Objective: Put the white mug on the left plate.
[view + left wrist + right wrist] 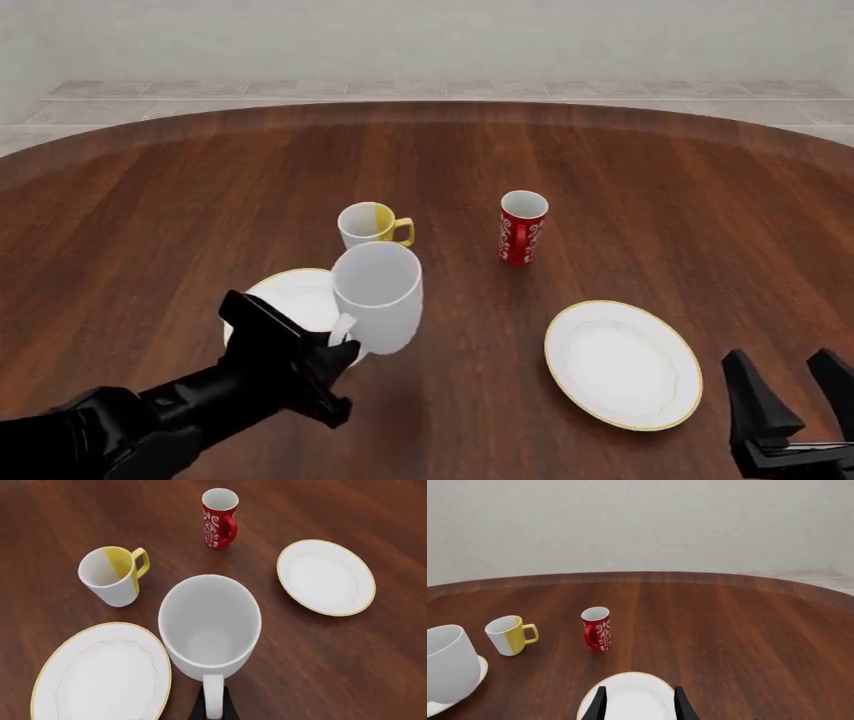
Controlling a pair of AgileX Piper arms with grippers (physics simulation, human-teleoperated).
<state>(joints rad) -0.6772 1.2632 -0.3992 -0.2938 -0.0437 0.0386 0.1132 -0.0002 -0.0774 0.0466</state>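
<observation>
Dark wood table (641, 180), plenty of bare space around. Left gripper (340, 352) is clamped on the white mug (378, 296) by its handle, mug lifted beside the left plate (274, 300), so it looks like only the set-down is left. Yellow mug (367, 224) sits near. Right gripper (787, 385) idles, jaws apart.

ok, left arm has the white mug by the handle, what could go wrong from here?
1. The left gripper pinches only the white mug's thin handle, so the mug could swing or slip in the grip.
2. In the left wrist view the mug looks off to the side of the left plate, so releasing now could land it on the rim or the table.
3. The white-and-yellow mug stands just behind the plate; overshooting forward could knock it.
</observation>
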